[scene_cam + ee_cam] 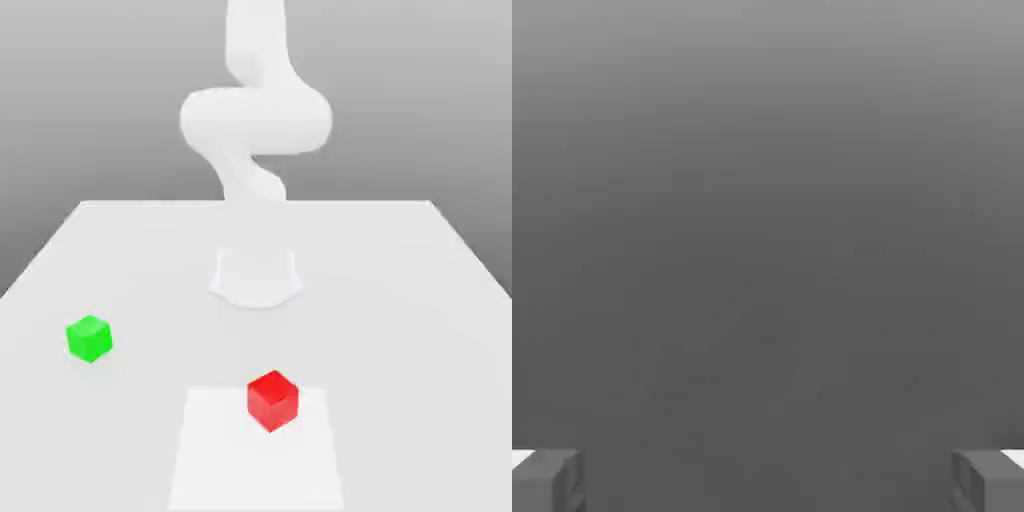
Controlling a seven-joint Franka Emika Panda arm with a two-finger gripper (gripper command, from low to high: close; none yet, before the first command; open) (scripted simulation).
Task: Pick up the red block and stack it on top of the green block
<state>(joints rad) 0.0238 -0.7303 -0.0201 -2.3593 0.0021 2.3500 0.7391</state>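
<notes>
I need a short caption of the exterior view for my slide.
Simulated white arm above a white table, with the green block and the red block resting apart, neither yet picked up.

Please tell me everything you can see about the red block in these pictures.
The small red cube-shaped block looks smooth, plain and evenly coloured, like plastic. It sits flat on the white table, turned so one vertical edge faces the exterior camera. It rests on a paler square patch, near that patch's far edge on the exterior view's right. Nothing else touches it. It does not appear in the hand view.
</notes>
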